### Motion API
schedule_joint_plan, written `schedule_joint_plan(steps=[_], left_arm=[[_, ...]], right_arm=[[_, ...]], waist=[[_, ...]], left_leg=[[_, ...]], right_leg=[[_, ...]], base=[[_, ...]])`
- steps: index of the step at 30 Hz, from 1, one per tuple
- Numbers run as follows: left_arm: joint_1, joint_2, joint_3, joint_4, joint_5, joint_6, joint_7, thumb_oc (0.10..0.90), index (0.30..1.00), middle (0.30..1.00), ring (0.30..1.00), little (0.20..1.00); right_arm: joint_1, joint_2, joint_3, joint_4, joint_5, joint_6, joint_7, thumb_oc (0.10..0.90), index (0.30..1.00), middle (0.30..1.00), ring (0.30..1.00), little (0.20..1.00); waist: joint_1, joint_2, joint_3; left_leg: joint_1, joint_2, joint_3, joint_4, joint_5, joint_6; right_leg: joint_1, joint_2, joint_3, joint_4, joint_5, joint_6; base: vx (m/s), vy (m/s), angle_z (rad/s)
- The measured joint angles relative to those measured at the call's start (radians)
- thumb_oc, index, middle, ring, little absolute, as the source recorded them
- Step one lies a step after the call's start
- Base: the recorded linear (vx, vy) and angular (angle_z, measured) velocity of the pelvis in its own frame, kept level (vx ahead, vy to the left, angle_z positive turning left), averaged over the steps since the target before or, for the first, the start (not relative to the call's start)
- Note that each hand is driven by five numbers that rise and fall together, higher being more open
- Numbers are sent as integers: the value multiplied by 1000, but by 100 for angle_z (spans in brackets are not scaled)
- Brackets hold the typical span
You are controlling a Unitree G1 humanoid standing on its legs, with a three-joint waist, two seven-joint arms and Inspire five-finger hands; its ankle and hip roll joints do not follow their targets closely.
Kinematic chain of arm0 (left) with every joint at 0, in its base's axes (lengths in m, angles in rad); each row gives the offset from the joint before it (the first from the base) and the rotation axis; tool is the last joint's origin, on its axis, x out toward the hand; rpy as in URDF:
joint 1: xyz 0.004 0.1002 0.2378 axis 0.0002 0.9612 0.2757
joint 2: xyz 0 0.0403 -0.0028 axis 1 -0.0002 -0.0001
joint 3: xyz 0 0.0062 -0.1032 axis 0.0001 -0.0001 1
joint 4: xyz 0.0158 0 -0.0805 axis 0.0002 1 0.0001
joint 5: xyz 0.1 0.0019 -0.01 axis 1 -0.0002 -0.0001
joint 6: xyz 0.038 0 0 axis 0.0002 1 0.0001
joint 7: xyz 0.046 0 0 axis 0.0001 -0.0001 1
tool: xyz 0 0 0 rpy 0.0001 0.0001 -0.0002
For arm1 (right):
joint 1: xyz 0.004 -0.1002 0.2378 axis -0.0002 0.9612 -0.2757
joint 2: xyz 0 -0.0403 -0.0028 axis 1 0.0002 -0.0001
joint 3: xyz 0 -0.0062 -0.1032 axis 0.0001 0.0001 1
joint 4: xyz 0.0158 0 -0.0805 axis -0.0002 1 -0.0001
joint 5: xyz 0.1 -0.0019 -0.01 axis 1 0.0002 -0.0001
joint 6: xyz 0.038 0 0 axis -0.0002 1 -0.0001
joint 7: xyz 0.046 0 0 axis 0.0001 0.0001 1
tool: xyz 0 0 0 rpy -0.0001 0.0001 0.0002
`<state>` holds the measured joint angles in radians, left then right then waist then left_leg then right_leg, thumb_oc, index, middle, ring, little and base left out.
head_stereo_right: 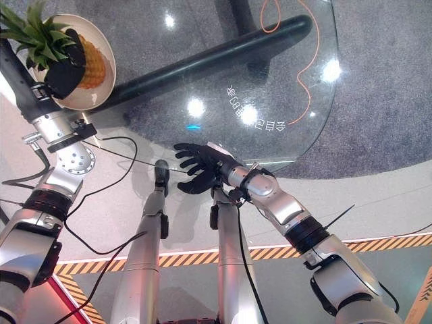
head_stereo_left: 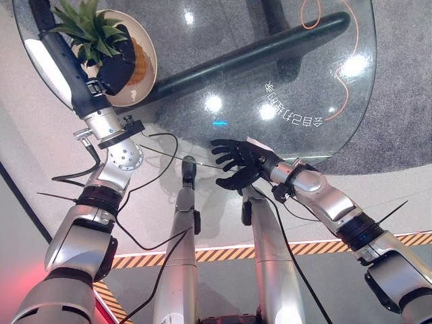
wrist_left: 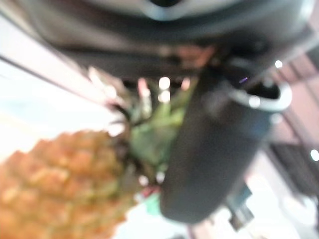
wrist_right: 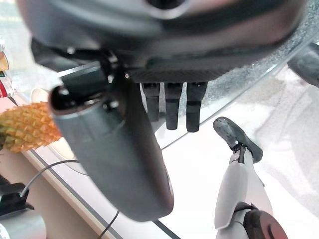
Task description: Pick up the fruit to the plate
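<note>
Pineapple [head_stereo_left: 135, 61]: on the plate [head_stereo_left: 150, 47], at the glass table [head_stereo_left: 304, 94]'s far left.
Left hand [head_stereo_left: 116, 71]: my fingers are open beside it.
Right hand [head_stereo_left: 236, 162]: fingers spread, holding nothing, at the near edge.
Risk: a careless grasp could roll it off the plate.

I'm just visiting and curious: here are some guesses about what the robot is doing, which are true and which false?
1. The left hand is wrapped around the pineapple. False: the hand is open beside it.
2. The pineapple is over the plate. True.
3. The right hand holds a banana. False: it is open and holds nothing, near the glass table's edge.
4. The plate sits on the floor. False: it is on the glass table.
5. The pineapple has green leaves. True.
</note>
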<state>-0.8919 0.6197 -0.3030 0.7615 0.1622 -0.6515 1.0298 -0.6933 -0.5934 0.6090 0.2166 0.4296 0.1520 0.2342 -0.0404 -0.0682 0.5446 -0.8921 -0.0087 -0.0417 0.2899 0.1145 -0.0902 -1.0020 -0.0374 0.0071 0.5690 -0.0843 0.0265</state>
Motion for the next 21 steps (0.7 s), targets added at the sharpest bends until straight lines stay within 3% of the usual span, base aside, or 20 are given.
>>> schedule_joint_plan(steps=[9,12,21], left_arm=[[49,37,0,-76,117,120,30,800,900,900,900,900],[49,48,-3,-102,183,211,60,800,900,900,900,900],[54,64,-30,-161,231,361,93,800,900,900,900,900]], right_arm=[[43,-2,-32,-39,-14,12,0,800,900,900,900,900],[43,-3,-35,-39,-16,12,0,800,900,900,900,900],[58,-21,-35,-69,-16,16,0,800,900,900,900,900]], waist=[[8,6,1],[8,8,1],[9,28,1]], left_leg=[[8,0,1,-18,1,-3],[8,1,1,-23,3,0],[10,1,2,-26,3,0]], right_leg=[[4,0,0,-11,-6,1],[3,0,0,-13,-5,-1],[3,0,1,-15,-6,0]], base=[[0,0,0],[0,0,0],[0,0,0]])
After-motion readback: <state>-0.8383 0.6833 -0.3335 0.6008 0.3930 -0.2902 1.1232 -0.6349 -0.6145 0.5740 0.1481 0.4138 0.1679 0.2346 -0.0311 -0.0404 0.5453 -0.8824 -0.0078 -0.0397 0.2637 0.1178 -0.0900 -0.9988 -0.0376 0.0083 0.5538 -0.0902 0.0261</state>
